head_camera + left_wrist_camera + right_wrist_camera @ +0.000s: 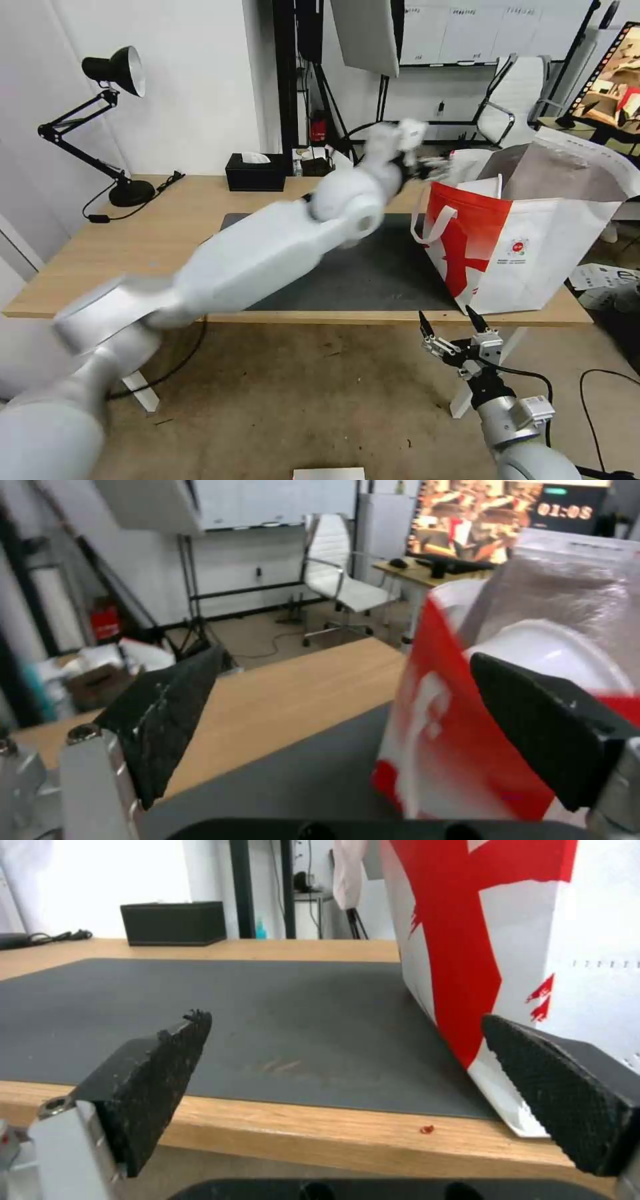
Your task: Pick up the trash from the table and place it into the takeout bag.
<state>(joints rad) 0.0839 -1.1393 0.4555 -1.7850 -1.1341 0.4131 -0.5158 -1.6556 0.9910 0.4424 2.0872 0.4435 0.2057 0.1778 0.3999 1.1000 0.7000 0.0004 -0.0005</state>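
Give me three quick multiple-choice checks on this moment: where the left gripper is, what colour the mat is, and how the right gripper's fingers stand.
1. The left gripper is
A. by the takeout bag's open mouth
B. under the table
C. at the desk lamp

2. The mat is
A. dark grey
B. green
C. yellow

3. The right gripper is
A. shut on a tissue
B. open, holding nothing
C. shut on the bag's strap

Answers:
1 A: the head view shows the left arm stretched over the table to the rim of the takeout bag.
2 A: both the head and right wrist views show it.
3 B: its fingers stand apart below the table's front edge.
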